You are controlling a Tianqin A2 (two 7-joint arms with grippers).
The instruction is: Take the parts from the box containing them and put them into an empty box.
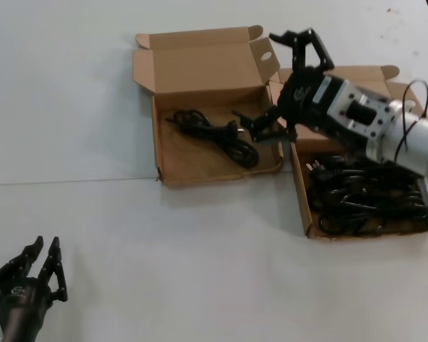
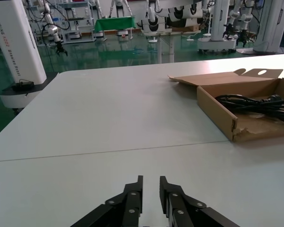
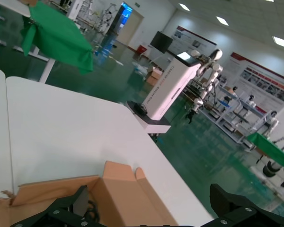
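The wider box (image 1: 304, 214) at the right holds a heap of black cables (image 1: 364, 192). The squarer box (image 1: 200, 174) in the middle, with a dented front wall, holds one black cable (image 1: 217, 132). It also shows in the left wrist view (image 2: 217, 111) with its cable (image 2: 255, 101). My right gripper (image 1: 277, 84) is open and empty, hovering over the seam between the two boxes, above the squarer box's right wall. In the right wrist view the right gripper (image 3: 151, 210) is spread wide over brown cardboard (image 3: 123, 194). My left gripper (image 1: 46, 265) is parked at the near left, empty.
Both lids (image 1: 200, 60) stand open toward the far side, each with a round-holed tab (image 1: 265, 54). A table seam (image 1: 71, 182) runs across the white table (image 1: 164, 271). In the left wrist view the left fingers (image 2: 132, 198) hover low over bare table.
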